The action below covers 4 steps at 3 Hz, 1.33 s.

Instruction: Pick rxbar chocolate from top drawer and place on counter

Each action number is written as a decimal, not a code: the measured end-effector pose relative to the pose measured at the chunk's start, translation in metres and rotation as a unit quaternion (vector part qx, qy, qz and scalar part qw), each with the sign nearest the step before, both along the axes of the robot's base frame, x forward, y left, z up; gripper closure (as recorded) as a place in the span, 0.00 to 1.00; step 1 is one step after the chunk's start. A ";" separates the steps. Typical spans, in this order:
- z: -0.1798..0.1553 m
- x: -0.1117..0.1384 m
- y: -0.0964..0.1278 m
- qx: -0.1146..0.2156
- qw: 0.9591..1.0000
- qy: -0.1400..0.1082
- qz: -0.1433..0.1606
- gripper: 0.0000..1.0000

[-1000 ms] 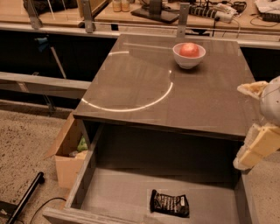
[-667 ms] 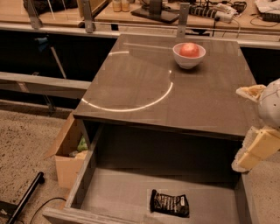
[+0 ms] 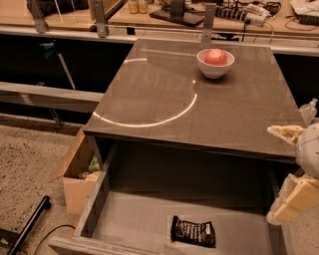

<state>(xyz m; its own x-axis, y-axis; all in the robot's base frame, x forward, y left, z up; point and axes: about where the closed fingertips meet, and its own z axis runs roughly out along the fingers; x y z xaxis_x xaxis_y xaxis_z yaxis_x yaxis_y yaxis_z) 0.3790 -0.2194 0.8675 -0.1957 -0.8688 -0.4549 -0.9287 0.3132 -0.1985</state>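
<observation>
The rxbar chocolate (image 3: 193, 232), a black crinkly wrapper with white lettering, lies flat on the bottom of the open top drawer (image 3: 129, 219), near its front middle. The counter (image 3: 199, 104) is the glossy dark brown top above the drawer, with a white light arc reflected on it. My gripper (image 3: 274, 174) is at the right edge of the view, beside the counter's front right corner and above the drawer's right wall. Its cream fingers (image 3: 294, 199) are spread wide with nothing between them. It is to the right of and above the bar, not touching it.
A white bowl (image 3: 215, 63) holding a red apple stands at the back right of the counter. A tan cardboard box (image 3: 79, 174) with items sits on the floor left of the drawer. A light wooden desk (image 3: 149, 15) with clutter runs along the back. A black cable lies on the floor (image 3: 30, 229).
My gripper has moved lower, from beside the counter's right edge down toward the drawer's right side. The bar, bowl and drawer have not moved.
</observation>
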 end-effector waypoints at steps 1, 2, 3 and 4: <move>-0.019 -0.012 0.005 0.019 1.000 0.008 0.009 0.00; -0.039 -0.025 0.015 0.040 0.999 0.012 0.018 0.00; -0.071 -0.041 0.033 0.062 0.997 0.007 0.043 0.00; -0.094 -0.046 0.047 0.071 0.996 0.003 0.058 0.00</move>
